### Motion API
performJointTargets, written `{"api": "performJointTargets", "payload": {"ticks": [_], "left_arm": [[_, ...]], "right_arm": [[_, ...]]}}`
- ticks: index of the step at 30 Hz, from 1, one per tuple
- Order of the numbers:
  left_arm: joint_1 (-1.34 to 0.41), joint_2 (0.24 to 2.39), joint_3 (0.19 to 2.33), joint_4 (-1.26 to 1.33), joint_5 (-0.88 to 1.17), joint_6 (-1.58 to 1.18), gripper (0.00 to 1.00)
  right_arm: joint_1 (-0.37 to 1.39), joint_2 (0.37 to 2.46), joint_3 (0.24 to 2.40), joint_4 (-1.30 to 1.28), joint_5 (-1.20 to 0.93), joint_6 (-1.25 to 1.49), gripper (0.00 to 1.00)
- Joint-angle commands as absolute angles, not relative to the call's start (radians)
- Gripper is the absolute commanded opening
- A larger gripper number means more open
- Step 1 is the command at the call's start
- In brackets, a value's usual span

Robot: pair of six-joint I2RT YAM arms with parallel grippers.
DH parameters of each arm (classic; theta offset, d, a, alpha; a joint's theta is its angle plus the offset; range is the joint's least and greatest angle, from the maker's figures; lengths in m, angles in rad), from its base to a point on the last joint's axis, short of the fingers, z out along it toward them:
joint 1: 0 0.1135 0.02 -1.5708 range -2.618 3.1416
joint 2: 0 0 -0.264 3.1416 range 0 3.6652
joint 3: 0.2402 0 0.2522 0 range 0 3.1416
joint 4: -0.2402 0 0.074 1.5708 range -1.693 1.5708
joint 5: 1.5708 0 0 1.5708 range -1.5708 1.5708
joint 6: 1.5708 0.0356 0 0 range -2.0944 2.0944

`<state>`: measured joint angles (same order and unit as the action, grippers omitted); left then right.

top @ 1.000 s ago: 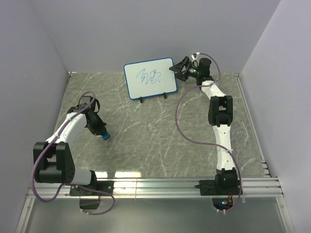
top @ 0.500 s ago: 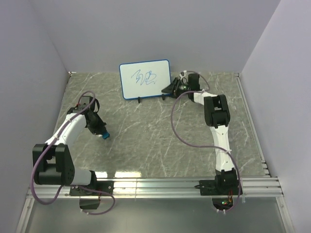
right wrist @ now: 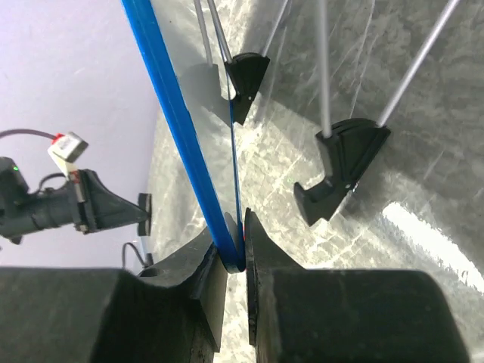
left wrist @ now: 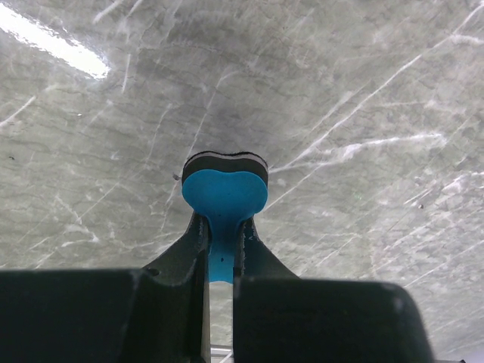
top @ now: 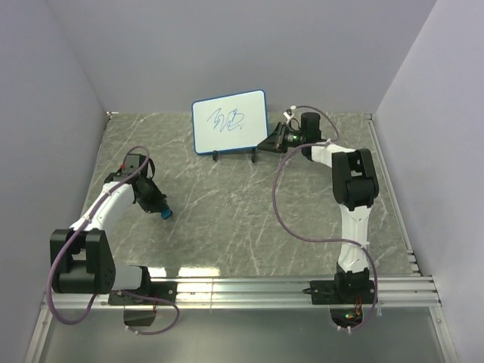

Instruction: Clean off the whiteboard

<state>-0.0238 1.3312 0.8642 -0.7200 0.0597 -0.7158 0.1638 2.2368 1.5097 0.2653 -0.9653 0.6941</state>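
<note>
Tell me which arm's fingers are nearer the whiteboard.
Right. The right fingers pinch the whiteboard by its blue edge; the left fingers, gripping the eraser, are far off at the left of the table.

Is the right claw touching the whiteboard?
Touching. The right wrist view shows the right gripper pinching the whiteboard by its blue edge, jaws closed on it with no gap.

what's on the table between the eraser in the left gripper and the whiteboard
Nothing: only bare marbled table lies between the eraser held by the left gripper and the whiteboard, as the top view shows.
</note>
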Motion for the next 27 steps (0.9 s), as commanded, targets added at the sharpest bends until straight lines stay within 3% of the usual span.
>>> {"api": "performJointTargets", "payload": {"ticks": [1, 12, 20, 27], "left_arm": [[-0.026, 1.292, 0.859, -0.686, 0.087, -0.693, 0.00], [-0.028, 1.267, 0.827, -0.655, 0.117, -0.701, 0.00], [-0.044, 1.272, 0.821, -0.640, 0.127, -0.699, 0.00], [-0.049, 1.266, 0.815, -0.620, 0.124, -0.703, 0.00]], "right_arm": [[0.163, 2.171, 1.456, 0.247, -0.962, 0.643, 0.12], [0.166, 2.037, 1.211, 0.276, -0.917, 0.588, 0.00], [0.192, 1.887, 0.970, 0.313, -0.878, 0.609, 0.00], [0.359, 1.613, 0.803, 0.190, -0.798, 0.612, 0.00]]}}
